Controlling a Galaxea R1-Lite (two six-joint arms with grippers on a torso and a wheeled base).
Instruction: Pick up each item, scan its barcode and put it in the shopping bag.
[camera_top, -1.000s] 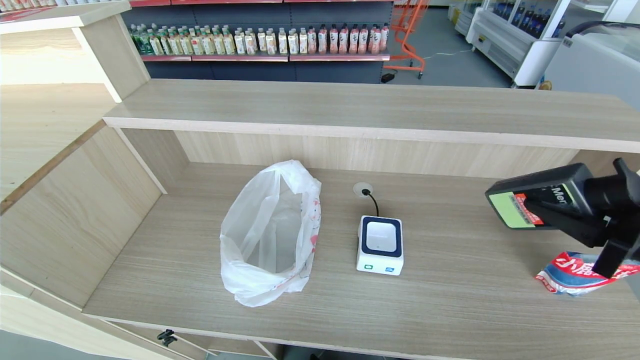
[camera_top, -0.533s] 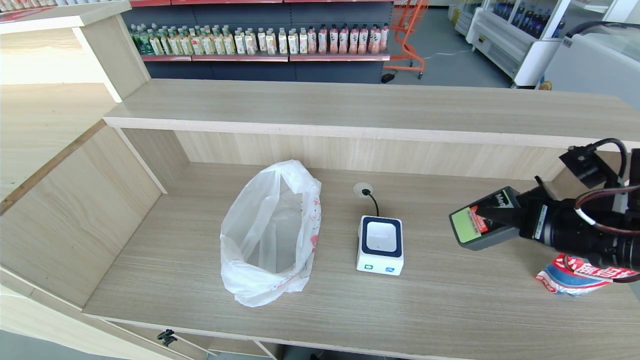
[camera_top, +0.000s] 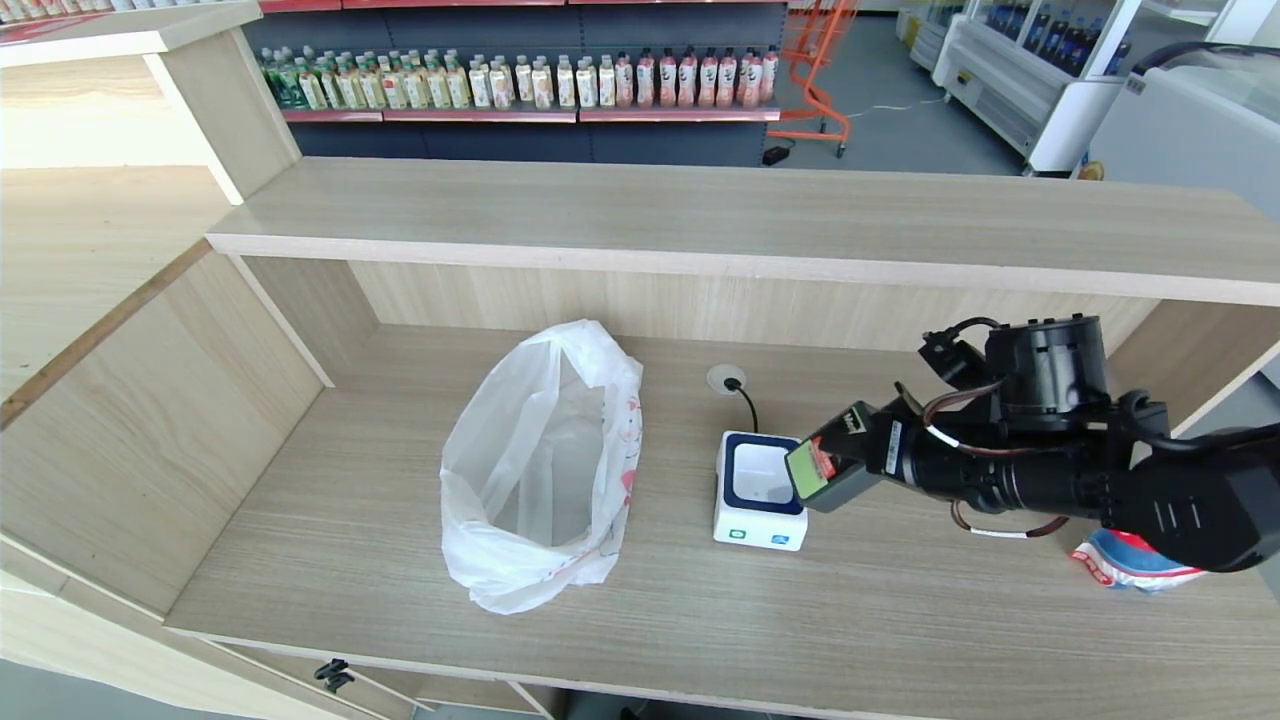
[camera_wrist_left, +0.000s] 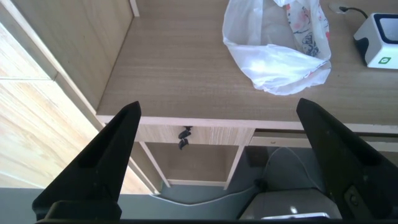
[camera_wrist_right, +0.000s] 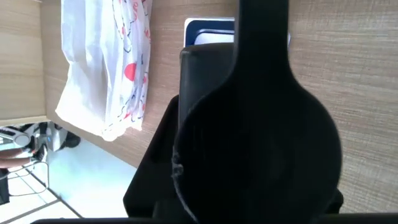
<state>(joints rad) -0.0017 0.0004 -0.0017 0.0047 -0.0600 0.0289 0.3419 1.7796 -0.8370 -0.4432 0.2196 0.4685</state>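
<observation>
My right gripper (camera_top: 838, 462) is shut on a dark box (camera_top: 822, 470) with a green and red label, held just above the right edge of the white and blue barcode scanner (camera_top: 757, 492). The label end faces left, toward the scanner window. In the right wrist view the dark box (camera_wrist_right: 205, 112) hides most of the scanner (camera_wrist_right: 208, 30). The white plastic shopping bag (camera_top: 545, 462) lies open on the counter left of the scanner. My left gripper (camera_wrist_left: 217, 162) hangs open higher than the counter top, out past its front edge, with nothing between its fingers.
A red, white and blue packet (camera_top: 1130, 562) lies on the counter at the far right, partly under my right arm. The scanner's cable (camera_top: 742, 400) runs to a hole at the back. A raised wooden ledge (camera_top: 700, 225) borders the counter behind, a side wall (camera_top: 150, 400) on the left.
My right arm has carried the dark box leftward and down, from the far right of the counter to just over the scanner. The bag and scanner have stayed put.
</observation>
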